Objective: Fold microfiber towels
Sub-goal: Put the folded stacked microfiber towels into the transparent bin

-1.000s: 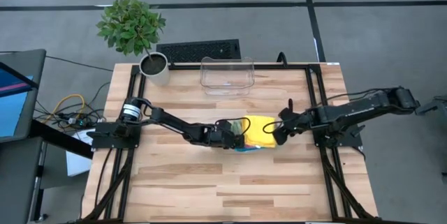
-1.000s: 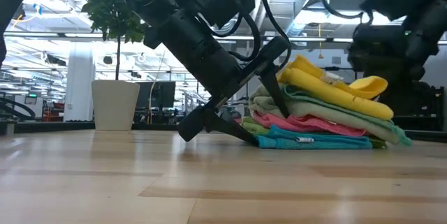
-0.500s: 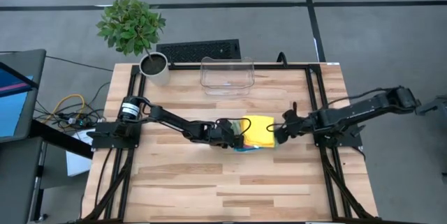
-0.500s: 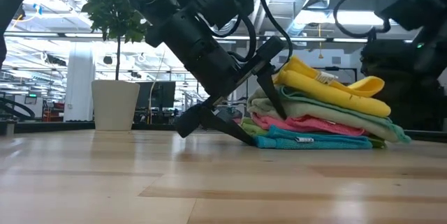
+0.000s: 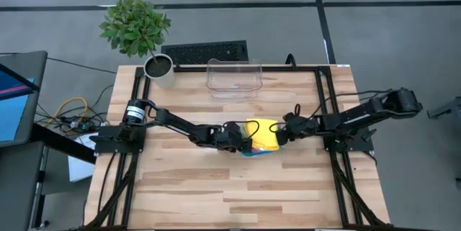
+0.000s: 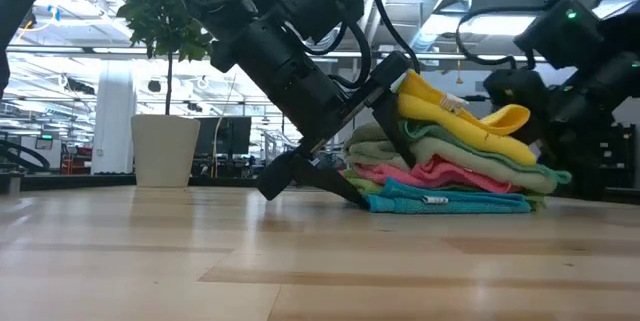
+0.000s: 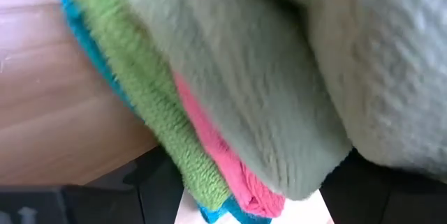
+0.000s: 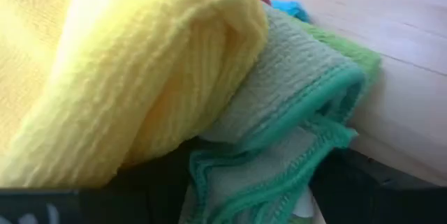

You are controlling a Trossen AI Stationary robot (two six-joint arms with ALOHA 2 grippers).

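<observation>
Two claws are reaching around a towel stack from opposite sides.

The left claw (image 5: 245,139) and right claw (image 5: 279,137) are both gaping wide, their fingers bracketing the stack of soft microfiber towels (image 6: 450,166) lying between them on the pale wooden table (image 5: 216,188). The folded yellow towel (image 5: 261,133) is sitting on top, with sage green, pink, bright green and blue layers under it.
</observation>
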